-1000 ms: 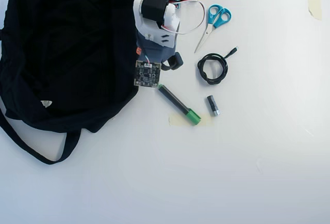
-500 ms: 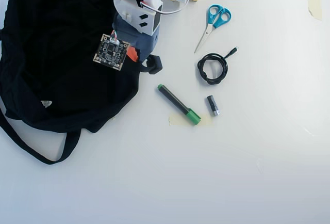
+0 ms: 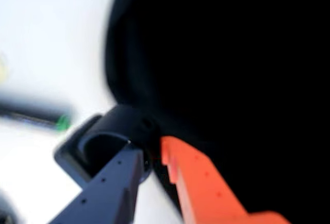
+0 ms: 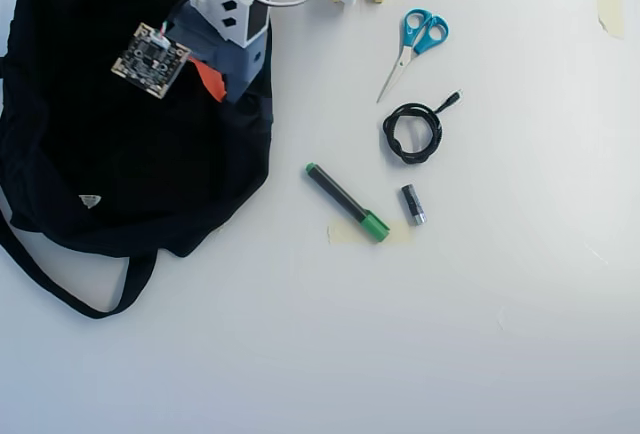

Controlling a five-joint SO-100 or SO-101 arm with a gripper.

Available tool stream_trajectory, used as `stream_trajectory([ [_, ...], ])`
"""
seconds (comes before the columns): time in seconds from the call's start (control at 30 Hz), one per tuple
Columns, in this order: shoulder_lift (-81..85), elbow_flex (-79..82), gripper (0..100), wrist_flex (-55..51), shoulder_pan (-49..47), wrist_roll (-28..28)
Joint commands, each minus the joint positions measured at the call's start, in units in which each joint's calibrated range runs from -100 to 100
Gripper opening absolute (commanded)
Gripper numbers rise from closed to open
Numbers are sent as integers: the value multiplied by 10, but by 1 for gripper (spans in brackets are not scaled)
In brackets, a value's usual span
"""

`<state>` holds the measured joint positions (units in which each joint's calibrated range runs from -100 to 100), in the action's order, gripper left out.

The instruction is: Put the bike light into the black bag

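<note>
Since half a second ago the arm has swung further left in the overhead view, carrying the claw (image 4: 222,91) from the bag's right edge to a spot over the black bag (image 4: 120,164) itself, near its upper right part. The claw (image 3: 150,154) is closed on the bike light (image 3: 105,139): in the wrist view the grey finger and the orange finger pinch its dark body, with the round loop strap sticking out to the left of the grey finger. That view is blurred, so finer detail of the grip cannot be made out. In the overhead view the bike light cannot be picked out against the dark fabric.

To the right of the bag, on the white worktop (image 4: 480,334), lie a green-capped marker (image 4: 346,202), a coiled black cable (image 4: 414,130), a small grey-black cylinder (image 4: 413,204) and blue-handled scissors (image 4: 412,48), all well apart from the bag. The bag's long strap (image 4: 70,294) loops out below it, and a small white label (image 4: 90,200) shows on its lower left.
</note>
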<state>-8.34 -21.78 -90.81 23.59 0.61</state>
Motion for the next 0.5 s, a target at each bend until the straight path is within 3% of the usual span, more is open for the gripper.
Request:
stream_trajectory([
  [0.0,30,-33,2,21,32,-62],
  [0.1,23,-43,2,28,57,-102],
  [0.47,15,-34,2,56,200,-107],
])
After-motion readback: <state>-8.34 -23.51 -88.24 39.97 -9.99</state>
